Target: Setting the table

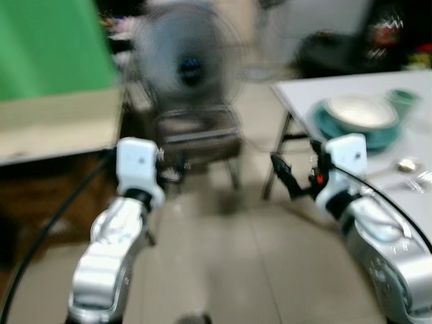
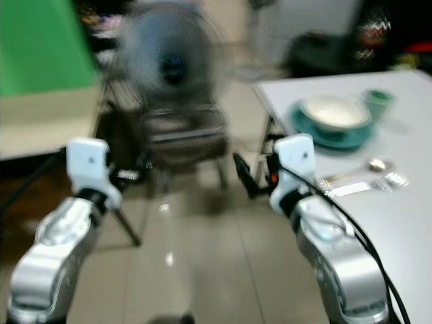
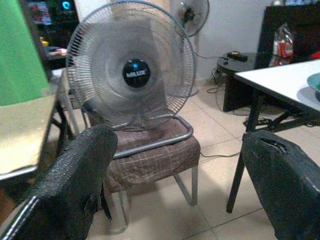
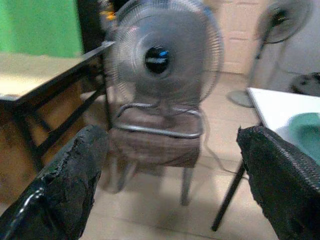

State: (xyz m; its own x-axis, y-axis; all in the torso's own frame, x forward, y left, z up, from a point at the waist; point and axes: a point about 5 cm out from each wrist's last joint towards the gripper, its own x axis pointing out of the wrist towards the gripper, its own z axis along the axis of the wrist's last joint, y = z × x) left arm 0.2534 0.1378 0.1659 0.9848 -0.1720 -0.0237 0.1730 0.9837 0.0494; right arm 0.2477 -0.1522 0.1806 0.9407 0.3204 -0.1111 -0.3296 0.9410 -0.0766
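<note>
A white table [image 1: 304, 89] stands at the right. On it sit a teal plate [image 1: 335, 128] holding a white bowl [image 1: 361, 111], a teal cup [image 1: 403, 101], and a spoon [image 1: 405, 165] beside a fork [image 1: 422, 179]. My right gripper [image 1: 290, 179] hovers over the floor just left of the table's edge, short of the dishes. In the right wrist view its fingers [image 4: 70, 185] stand wide apart, holding nothing. My left gripper [image 1: 173, 169] is raised at the left, facing the chair. Its fingers [image 3: 75, 185] are also spread and hold nothing. The head views are blurred.
Straight ahead a grey fan [image 1: 189, 67] rests on a brown padded chair [image 1: 199, 135]. A wooden-topped table [image 1: 54, 128] with a green screen [image 1: 47, 47] behind it is on the left. Tiled floor [image 1: 223, 270] lies between the two tables.
</note>
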